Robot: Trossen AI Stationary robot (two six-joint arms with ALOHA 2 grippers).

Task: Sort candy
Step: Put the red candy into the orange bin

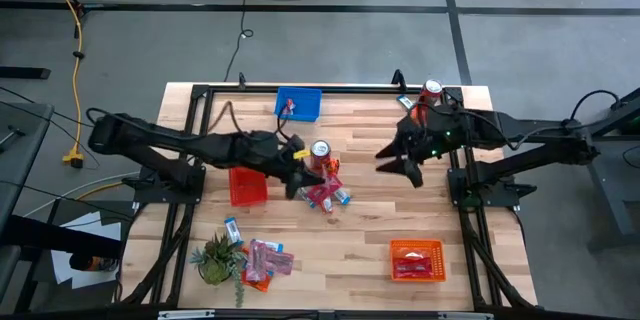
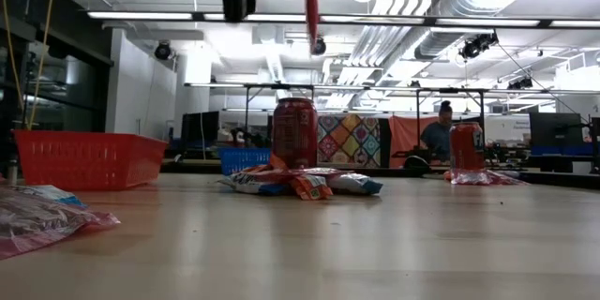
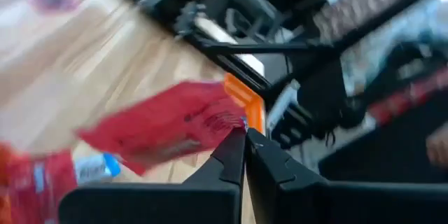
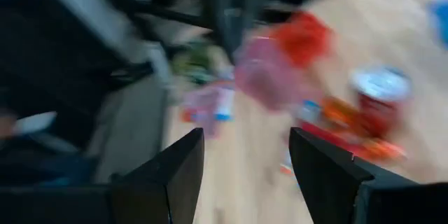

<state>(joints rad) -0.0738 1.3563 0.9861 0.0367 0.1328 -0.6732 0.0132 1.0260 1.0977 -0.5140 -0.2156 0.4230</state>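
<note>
My left gripper point(image 1: 298, 182) hangs over the table's middle, shut on a pink-red candy packet point(image 3: 168, 129). In the low view that packet point(image 2: 309, 5) hangs high above the table. Below it a small heap of candy packets point(image 1: 328, 196) lies flat beside a red-and-silver can point(image 1: 320, 150). More packets point(image 1: 265, 258) lie near the green plant point(image 1: 215, 258). My right gripper point(image 1: 400, 163) is open in the air right of the heap, with nothing between its fingers point(image 4: 178, 171). My left gripper pinches the pink-red packet by one edge point(image 3: 234, 120) between its two fingertips. The packet is lifted clear of the table and hangs below the fingers.
A red basket point(image 1: 247, 185) stands left of the heap, a blue basket point(image 1: 298, 103) at the far edge and an orange basket point(image 1: 416, 260), holding packets, at the near right. A second can point(image 1: 432, 90) stands at the far right. Bare wood lies between the heap and the orange basket.
</note>
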